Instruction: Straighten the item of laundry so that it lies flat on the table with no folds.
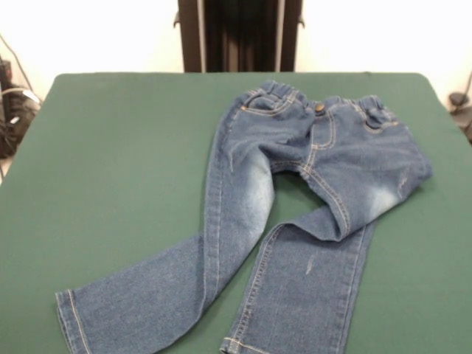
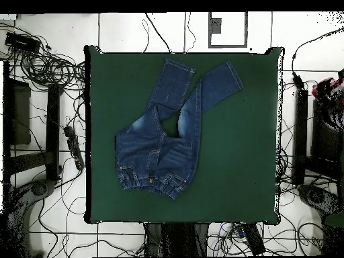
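blue denim fills the near part of the front view: one pair of jeans (image 1: 295, 184) on one green table (image 1: 110, 184). nearest the camera are the two leg hems, one at the lower left, the other at the bottom edge just right of it. the legs run up and away. one leg is bent over at the knee, so it lies folded across itself and crosses toward the other, with a patch of green showing between them. farthest from the camera is the elastic waistband, close to my pedestal (image 1: 240, 33). from overhead the jeans (image 2: 164, 144) sit left of the table's (image 2: 248, 168) middle, waistband toward my base. i cannot say just where my gripper is or how its fingers stand, only that it is away from the jeans.
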